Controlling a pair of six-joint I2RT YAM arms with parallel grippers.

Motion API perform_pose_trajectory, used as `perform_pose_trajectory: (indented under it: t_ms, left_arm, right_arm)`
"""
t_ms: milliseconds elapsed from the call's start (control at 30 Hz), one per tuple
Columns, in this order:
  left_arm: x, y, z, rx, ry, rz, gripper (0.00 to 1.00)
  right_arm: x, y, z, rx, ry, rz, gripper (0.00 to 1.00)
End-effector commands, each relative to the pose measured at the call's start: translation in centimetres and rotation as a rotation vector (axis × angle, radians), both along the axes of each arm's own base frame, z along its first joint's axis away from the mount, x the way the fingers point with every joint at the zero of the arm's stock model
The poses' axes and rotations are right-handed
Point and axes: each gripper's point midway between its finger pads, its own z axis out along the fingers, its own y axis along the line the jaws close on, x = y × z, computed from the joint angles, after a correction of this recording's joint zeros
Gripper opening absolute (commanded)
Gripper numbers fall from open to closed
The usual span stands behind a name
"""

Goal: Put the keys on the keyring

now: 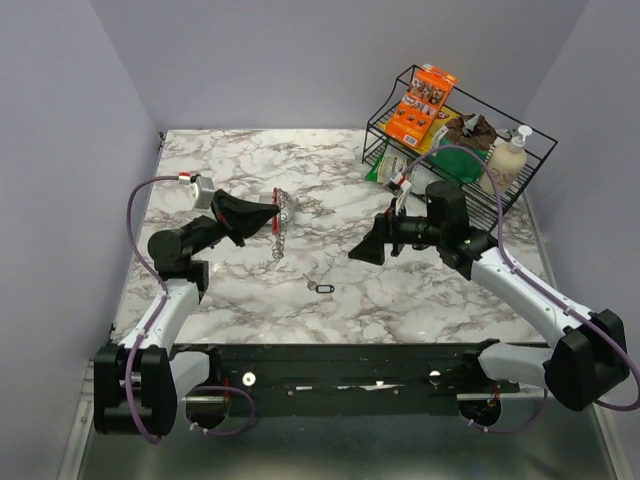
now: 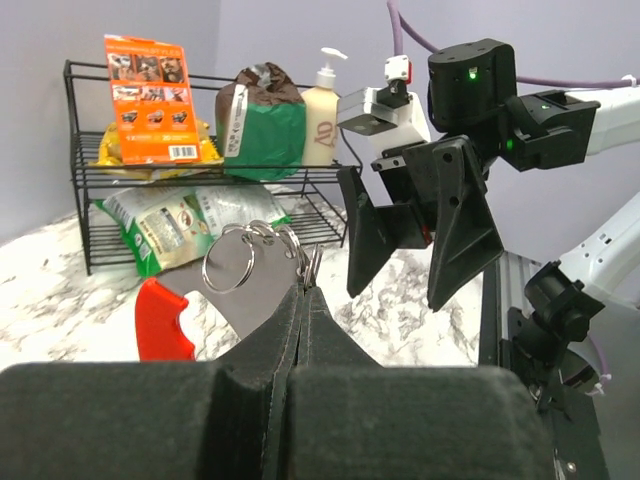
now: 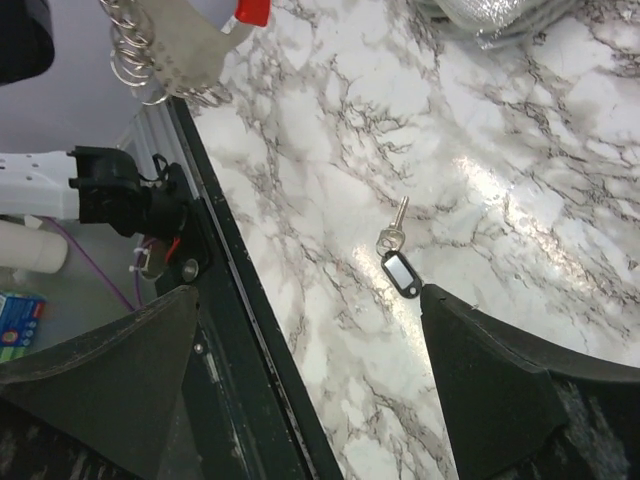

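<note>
A small silver key (image 1: 323,288) with a dark oval tag lies flat on the marble table (image 1: 230,300), between the two arms. In the right wrist view the key (image 3: 398,262) sits just beyond my right fingertip (image 3: 500,370). My right gripper (image 1: 365,250) hovers above the table, wide open and holding nothing. My left gripper (image 1: 265,212) is shut on the keyring (image 1: 280,215), held above the table with its metal parts dangling. Seen from the left wrist, the left gripper (image 2: 303,290) pinches the silver rings of the keyring (image 2: 240,265). Its red strip (image 2: 165,320) hangs to the left.
A black wire rack (image 1: 385,125) stands at the back right with an orange box (image 1: 420,100), bags and a soap bottle (image 1: 508,158). A black rail (image 1: 330,365) runs along the table's near edge. Grey walls close in on both sides.
</note>
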Motion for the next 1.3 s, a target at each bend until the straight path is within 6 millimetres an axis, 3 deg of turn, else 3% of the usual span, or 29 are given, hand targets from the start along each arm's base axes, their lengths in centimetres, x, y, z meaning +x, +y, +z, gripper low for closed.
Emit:
perform_pose_trajectory:
  t_ms: [0,367,600,800,833,933,1267]
  left_arm:
    - [-0.5,1.2,0.2,0.045,0.011,-0.002,0.0]
    - [-0.2,2.2,1.5,0.017,0.024,0.039,0.0]
    - [0.8,3.0,2.1,0.018,0.055,0.101,0.0]
    - [2.1,4.4,2.5,0.016,0.101,0.214,0.0]
    - [2.2,4.5,2.9,0.02,0.091,0.224,0.0]
    - [2.4,4.8,3.8,0.029,0.08,0.258,0.0]
    - [3.0,5.3,4.0,0.063,0.096,0.296,0.0]
  right_arm:
    - [0.1,0.3,-0.7,-0.061,-0.023,0.007,1.0]
    - [-0.9,3.2,-5.5,-0.279,0.002,0.031,0.99]
    - [-1.5,5.9,-8.8,-0.453,-0.014,0.055,0.83]
    - [-0.8,7.9,-11.2,-0.587,-0.026,0.042,0.73]
    - [-0.4,8.0,-12.4,-0.622,-0.018,0.034,0.72]
    - [-0.3,8.7,-13.0,-0.656,-0.01,0.045,0.68]
    - [-1.5,9.7,-16.6,-0.744,0.038,0.109,0.49]
